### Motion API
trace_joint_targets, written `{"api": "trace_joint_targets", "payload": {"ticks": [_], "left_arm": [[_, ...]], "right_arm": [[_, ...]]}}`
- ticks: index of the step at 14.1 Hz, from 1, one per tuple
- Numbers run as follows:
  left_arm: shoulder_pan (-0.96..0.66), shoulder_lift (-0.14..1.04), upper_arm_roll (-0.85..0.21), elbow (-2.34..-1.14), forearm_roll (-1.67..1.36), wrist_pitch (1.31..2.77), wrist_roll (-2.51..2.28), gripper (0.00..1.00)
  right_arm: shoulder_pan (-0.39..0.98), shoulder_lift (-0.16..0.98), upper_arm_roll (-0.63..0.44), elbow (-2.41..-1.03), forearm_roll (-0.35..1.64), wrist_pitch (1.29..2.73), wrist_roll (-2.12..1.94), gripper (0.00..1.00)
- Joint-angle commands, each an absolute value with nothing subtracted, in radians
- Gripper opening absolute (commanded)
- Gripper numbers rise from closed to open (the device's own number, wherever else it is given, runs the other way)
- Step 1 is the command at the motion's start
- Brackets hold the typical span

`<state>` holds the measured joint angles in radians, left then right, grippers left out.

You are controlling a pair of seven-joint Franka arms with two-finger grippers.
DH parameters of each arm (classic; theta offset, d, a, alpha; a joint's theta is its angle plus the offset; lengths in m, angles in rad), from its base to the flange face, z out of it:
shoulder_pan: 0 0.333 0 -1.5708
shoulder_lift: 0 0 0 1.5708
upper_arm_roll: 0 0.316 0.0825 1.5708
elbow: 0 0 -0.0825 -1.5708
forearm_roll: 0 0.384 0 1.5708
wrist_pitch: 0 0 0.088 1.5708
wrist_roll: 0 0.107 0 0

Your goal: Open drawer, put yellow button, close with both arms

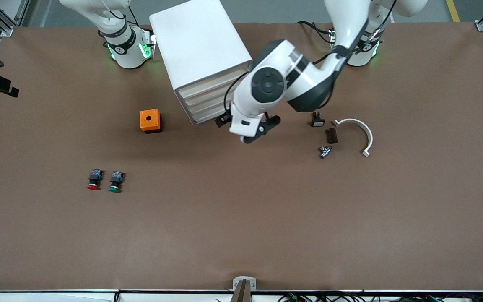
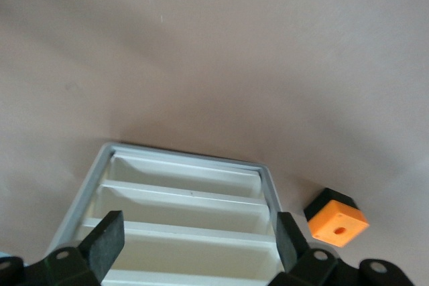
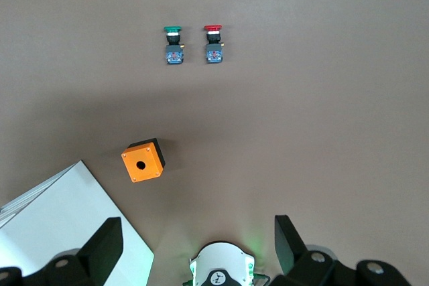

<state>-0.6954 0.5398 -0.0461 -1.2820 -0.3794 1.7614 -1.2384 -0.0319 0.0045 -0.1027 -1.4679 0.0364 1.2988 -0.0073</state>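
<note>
Cream drawer [image 1: 208,86] fronts sit close under your open left gripper [image 2: 194,242]; drift lower and you'll hook the wrong one. The right gripper [image 3: 194,239] waits, open.

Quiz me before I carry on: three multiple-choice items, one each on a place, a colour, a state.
1. Where is the orange box?
A. On the table beside the cabinet, toward the right arm's end.
B. On top of the cabinet.
C. In a drawer.

2. Cap colours of the two pushbuttons lying side by side?
A. Both blue.
B. Red and green.
C. White and black.

3. The left gripper's jaws?
A. Shut on a pushbutton.
B. Shut on the orange box.
C. Open, empty.

1 A: it sits on the table next to the cabinet.
2 B: one cap is red, one green.
3 C: wide apart before the drawer fronts; the right gripper waits open high over the table.
</note>
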Motion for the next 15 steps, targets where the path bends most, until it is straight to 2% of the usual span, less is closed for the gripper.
{"api": "trace_joint_targets", "payload": {"ticks": [1,5,12,15], "left_arm": [[-0.645,0.436,-0.052,-1.301,-0.303,1.685,-1.162,1.0],[-0.554,0.351,-0.052,-1.304,-0.242,1.522,-0.93,1.0],[-0.352,0.233,-0.063,-1.325,-0.134,1.336,-0.576,1.0],[-0.215,0.146,-0.099,-1.408,-0.106,1.321,-0.413,1.0]], "right_arm": [[-0.009,-0.11,-0.091,-1.6,0.038,1.348,0.002,1.0],[0.002,-0.224,-0.092,-1.739,0.034,1.443,0.002,1.0],[0.002,-0.247,-0.091,-1.741,0.028,1.462,0.0,1.0],[0.003,-0.249,-0.089,-1.741,0.003,1.465,-0.005,1.0]]}}
